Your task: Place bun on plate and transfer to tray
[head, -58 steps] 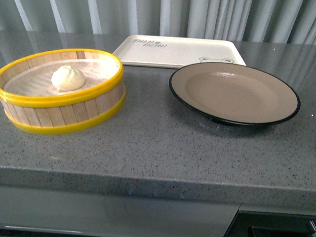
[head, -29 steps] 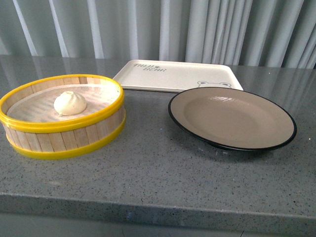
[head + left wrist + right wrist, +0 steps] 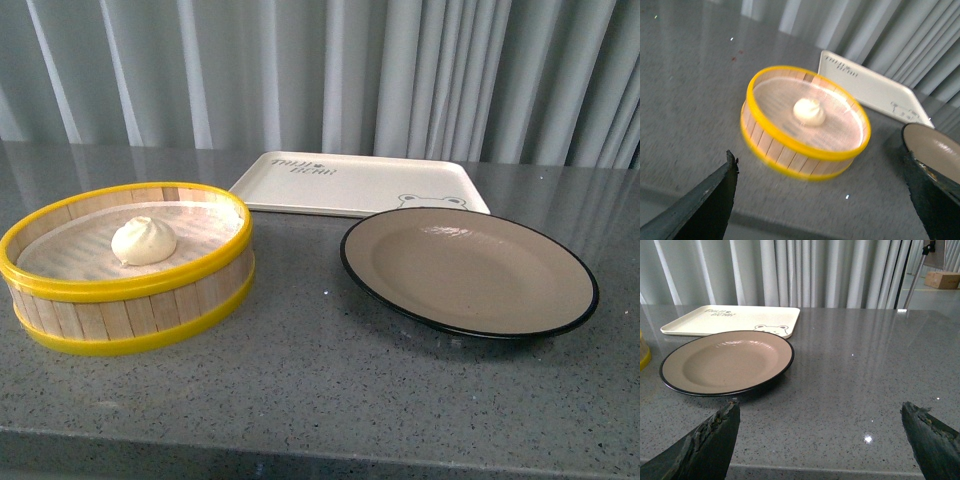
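The white pleated bun lies inside a yellow-rimmed wooden steamer basket on the left of the grey counter. To its right stands the taupe plate with its black rim, nothing on it. Behind both lies the cream tray with a bear face. My left gripper hangs open, near the counter's front edge, short of the basket. My right gripper is open too, over bare counter beside the plate. Neither arm appears in the front view.
A grey speckled counter carries everything; its front edge runs along the bottom of the front view. Pale curtains hang behind it. A cardboard box and a stand sit far off in the right wrist view.
The front view has tilted upward: basket, plate and tray sit lower in the picture and more curtain shows. The objects themselves have not shifted on the counter.
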